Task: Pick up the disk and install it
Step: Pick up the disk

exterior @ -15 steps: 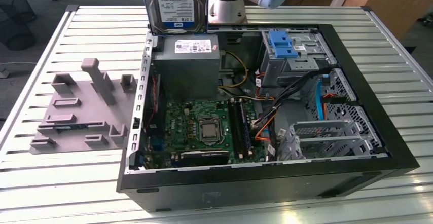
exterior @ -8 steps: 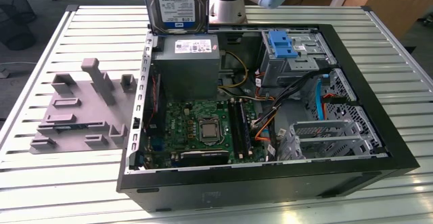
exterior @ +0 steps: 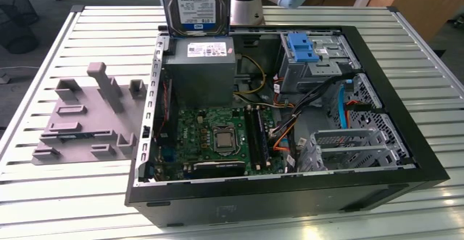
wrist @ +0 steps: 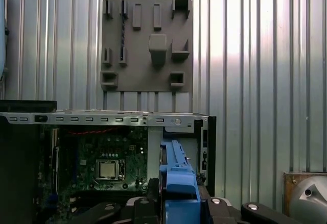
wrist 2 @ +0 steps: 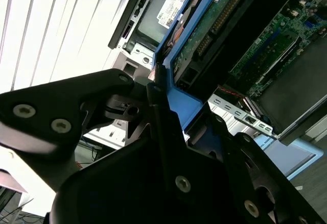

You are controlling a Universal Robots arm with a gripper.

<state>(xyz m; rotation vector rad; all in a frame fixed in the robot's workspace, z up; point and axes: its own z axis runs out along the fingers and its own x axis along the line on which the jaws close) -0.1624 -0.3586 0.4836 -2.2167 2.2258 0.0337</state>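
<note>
The carrying step is in hand: the disk (exterior: pixel 194 4) is held upright above the far side of the open computer case (exterior: pixel 427 158), not yet seated. The jaws of the gripper (wrist 2: pixel 162 101) are clamped on its blue carrier frame. Installation is judged to call for careful squaring to a drive bay.

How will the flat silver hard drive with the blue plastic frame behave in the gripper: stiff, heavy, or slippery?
The silver hard drive looks rigid and metal-cased, so it is probably heavy for its size and unlikely to bend. The gripper is shut on its blue plastic frame, which looks smooth and may flex or slip a little if bumped.
</note>
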